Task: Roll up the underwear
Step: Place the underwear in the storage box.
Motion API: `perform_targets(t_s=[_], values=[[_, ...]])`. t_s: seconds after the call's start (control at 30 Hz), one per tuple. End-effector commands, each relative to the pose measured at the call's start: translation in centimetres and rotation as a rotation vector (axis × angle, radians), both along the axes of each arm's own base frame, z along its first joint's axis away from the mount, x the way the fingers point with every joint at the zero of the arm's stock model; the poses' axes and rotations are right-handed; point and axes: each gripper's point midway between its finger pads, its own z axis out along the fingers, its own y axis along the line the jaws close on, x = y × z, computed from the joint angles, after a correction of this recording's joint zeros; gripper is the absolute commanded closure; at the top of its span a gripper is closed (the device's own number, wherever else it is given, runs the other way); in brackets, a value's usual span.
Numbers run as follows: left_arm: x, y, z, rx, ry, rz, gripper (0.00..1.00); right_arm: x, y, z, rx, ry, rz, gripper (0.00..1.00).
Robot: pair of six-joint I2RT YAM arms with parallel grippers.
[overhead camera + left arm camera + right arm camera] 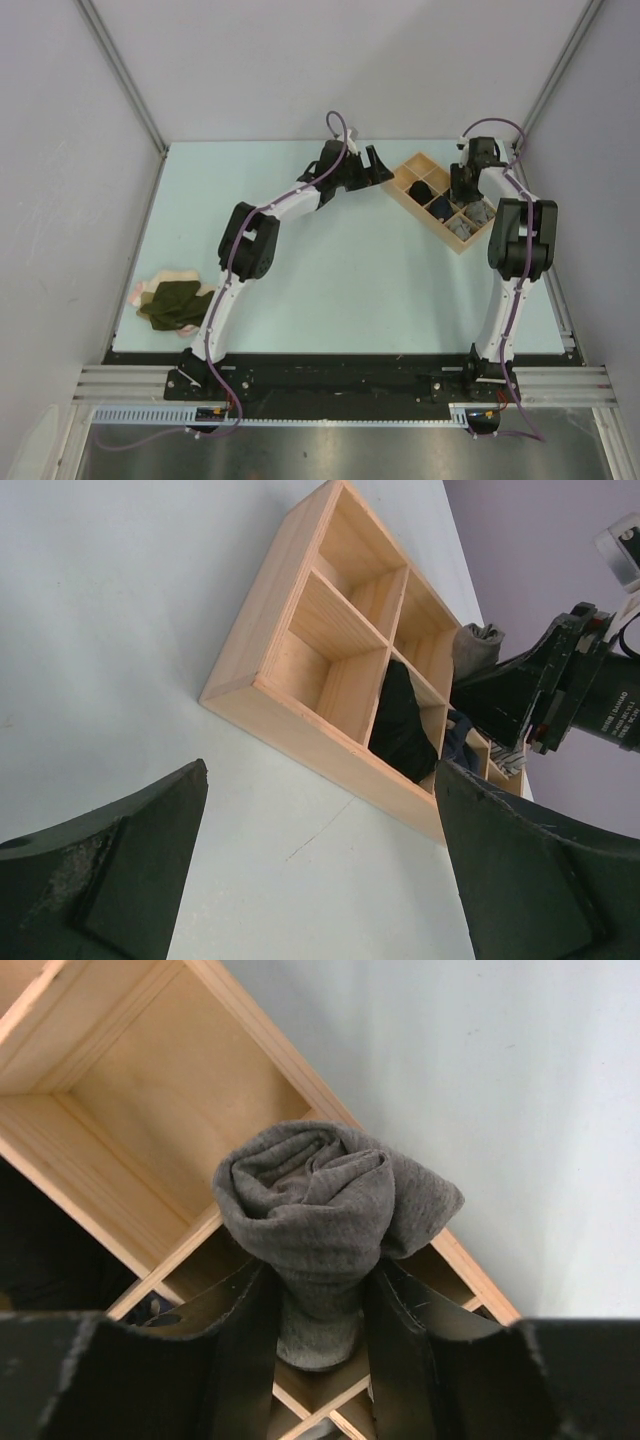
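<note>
One grey underwear roll (320, 1210) sits pinched upright between the two fingers of the right gripper (318, 1295), just over the light wooden tray (300, 730) at the far right of the table (350, 280), and there's a black roll (400, 725) tucked in a middle compartment. Over at the near left, an olive green piece (178, 303) lies heaped on a pink-beige piece (140, 292), right beside the left arm's lower part. The left gripper (320, 870) hangs beside the tray's corner, fingers spread wide with nothing between them.
</note>
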Motion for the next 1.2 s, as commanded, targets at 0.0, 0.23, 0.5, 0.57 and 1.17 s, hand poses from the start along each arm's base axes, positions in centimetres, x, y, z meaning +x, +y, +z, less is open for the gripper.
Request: perform_targets(t_s=[0.0, 0.23, 0.5, 0.57, 1.17], values=[[-0.5, -0.3, 5.5, -0.043, -0.096, -0.028, 0.00, -1.9, 1.7, 1.8, 0.079, 0.032, 0.056, 0.59], [-0.7, -0.3, 5.4, -0.041, -0.096, -0.030, 0.00, -1.2, 1.3, 3.6, 0.086, -0.020, 0.050, 0.56], [-0.8, -0.2, 5.4, -0.042, -0.097, -0.031, 0.00, -0.2, 1.0, 4.1, 0.106, -0.048, 0.049, 0.51], [-0.8, -0.1, 5.4, -0.041, -0.099, -0.032, 0.00, -0.1, 0.9, 4.4, 0.108, -0.057, 0.049, 0.50], [-1.0, -0.1, 5.4, -0.043, -0.101, -0.035, 0.00, 1.3, 0.6, 7.7, 0.089, -0.176, 0.055, 0.47]])
